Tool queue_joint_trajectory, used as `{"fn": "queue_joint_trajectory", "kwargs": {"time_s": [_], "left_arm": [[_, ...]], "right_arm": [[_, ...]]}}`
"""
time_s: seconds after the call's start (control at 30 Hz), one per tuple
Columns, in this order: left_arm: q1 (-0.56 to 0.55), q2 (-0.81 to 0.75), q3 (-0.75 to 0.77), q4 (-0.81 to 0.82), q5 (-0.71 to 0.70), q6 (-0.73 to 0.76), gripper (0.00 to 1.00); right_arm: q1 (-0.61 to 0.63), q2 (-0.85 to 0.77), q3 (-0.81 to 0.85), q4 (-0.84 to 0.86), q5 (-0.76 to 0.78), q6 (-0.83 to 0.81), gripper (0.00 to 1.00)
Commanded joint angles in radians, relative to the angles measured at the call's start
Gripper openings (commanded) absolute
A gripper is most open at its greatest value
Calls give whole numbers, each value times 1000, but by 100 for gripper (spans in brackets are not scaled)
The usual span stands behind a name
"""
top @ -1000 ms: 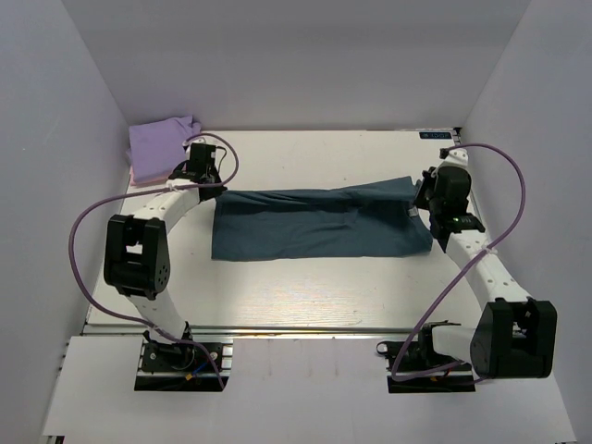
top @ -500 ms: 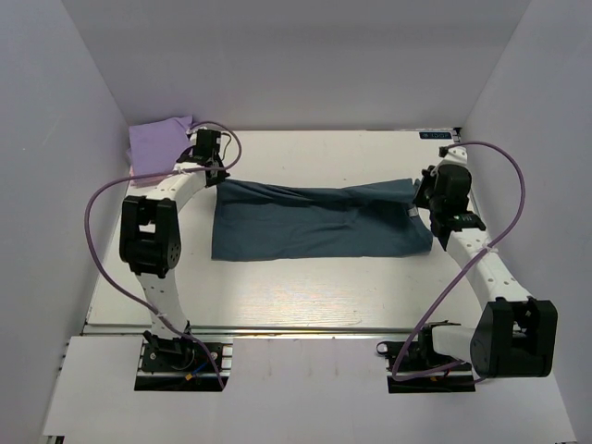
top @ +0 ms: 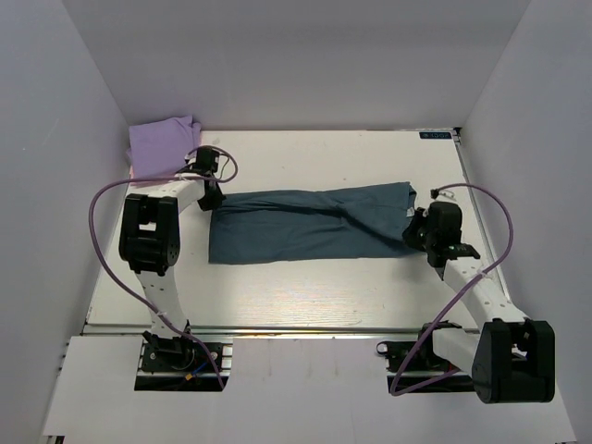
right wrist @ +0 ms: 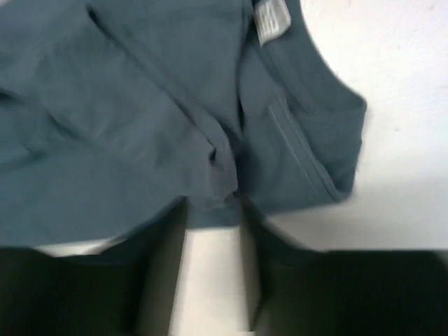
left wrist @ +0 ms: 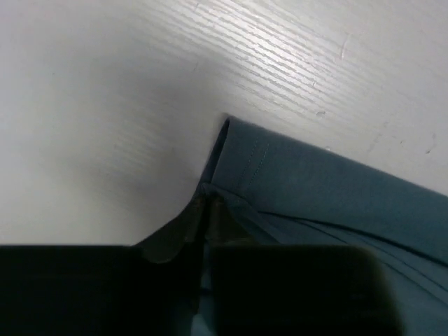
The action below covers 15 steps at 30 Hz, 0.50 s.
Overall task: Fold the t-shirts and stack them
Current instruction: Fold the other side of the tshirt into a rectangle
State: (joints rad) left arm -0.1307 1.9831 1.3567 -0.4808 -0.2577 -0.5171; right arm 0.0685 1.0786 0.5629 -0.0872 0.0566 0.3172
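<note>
The dark teal t-shirt (top: pixel 305 222) lies as a long folded strip across the middle of the table (top: pixel 305 296). My left gripper (top: pixel 211 192) sits low at its far left corner. In the left wrist view that gripper (left wrist: pixel 206 203) is shut on a pinched ridge of the teal t-shirt (left wrist: pixel 322 189). My right gripper (top: pixel 418 231) is at the strip's right end, by the collar. Seen from the right wrist, the gripper (right wrist: pixel 213 210) is open, its fingers (right wrist: pixel 164 266) apart over bare table, and the teal t-shirt's (right wrist: pixel 126 126) edge lies at their tips. A folded lavender t-shirt (top: pixel 162 143) lies on a pink one (top: pixel 134 174) at the far left corner.
White walls close the table in on the left, right and back. A purple cable loops from each arm, the left one (top: pixel 92 213) hanging past the table's left edge. The metal rail (top: pixel 296 330) runs along the near edge.
The left gripper has come down and nearer with the shirt's far left corner. The right gripper has drawn toward the near side and opened off the shirt's right end, which now lies flat.
</note>
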Motion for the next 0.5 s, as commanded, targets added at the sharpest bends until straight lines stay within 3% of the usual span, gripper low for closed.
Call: {"fn": "queue_joint_trajectory", "kwargs": {"time_s": [0.0, 0.1, 0.13, 0.2, 0.33, 0.47], "left_arm": [[9, -90, 9, -53, -9, -8, 23], [9, -119, 9, -82, -41, -8, 63], [9, -130, 9, -82, -54, -8, 84], [19, -162, 19, -126, -93, -18, 100], [19, -210, 64, -170, -121, -27, 100], [19, -231, 74, -95, 38, 27, 100]], "right_arm": [[4, -20, -37, -51, -46, 31, 46], [2, -42, -31, -89, -87, 16, 59], [2, -63, -28, -111, -90, 16, 65], [2, -97, -20, -118, -95, 25, 70], [2, -138, 9, -63, -136, 22, 82], [5, -69, 80, 22, -243, 22, 90]]}}
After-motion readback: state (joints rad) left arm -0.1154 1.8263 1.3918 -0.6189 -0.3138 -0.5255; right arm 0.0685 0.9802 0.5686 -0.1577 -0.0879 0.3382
